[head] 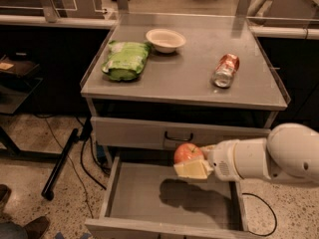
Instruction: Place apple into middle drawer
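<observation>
The red-orange apple (187, 153) is held in my gripper (191, 164), whose pale fingers (191, 170) close around it from the right. The white arm reaches in from the right edge. The apple hangs above the open middle drawer (134, 198), over its back middle part, and casts a shadow on the bare grey floor. The apple is clear of the drawer floor.
Above the open drawer is a closed drawer front with a black loop handle (178, 137). On the table top lie a green chip bag (124, 59), a white bowl (165, 39) and a red-and-silver soda can (226, 69) on its side. A black stand leg (60, 163) lies on the floor at left.
</observation>
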Tool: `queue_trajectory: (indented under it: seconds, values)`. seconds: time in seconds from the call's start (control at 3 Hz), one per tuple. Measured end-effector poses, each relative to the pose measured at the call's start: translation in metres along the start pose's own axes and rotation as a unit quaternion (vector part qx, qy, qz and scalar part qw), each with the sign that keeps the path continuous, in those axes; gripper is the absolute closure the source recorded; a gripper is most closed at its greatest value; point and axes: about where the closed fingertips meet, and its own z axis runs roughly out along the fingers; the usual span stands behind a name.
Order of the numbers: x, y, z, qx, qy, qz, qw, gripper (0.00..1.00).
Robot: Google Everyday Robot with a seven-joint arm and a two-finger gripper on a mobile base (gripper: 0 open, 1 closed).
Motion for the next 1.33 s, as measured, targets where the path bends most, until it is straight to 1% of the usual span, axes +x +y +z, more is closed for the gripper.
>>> queue_trajectory:
  seconds: [0.33, 0.67, 1.0, 1.33]
  values:
    - [0.039, -0.015, 0.034, -0.003, 0.004, 0.035, 0.9994, 1.0]
    - [0.039, -0.015, 0.034, -0.003, 0.004, 0.035, 0.9994, 1.0]
    - [0.053, -0.02, 0.052, 0.001, 0.004, 0.057, 0.9984, 1.0]
    - [0.092, -0.037, 0.109, 0.016, 0.006, 0.117, 0.9929, 1.0]
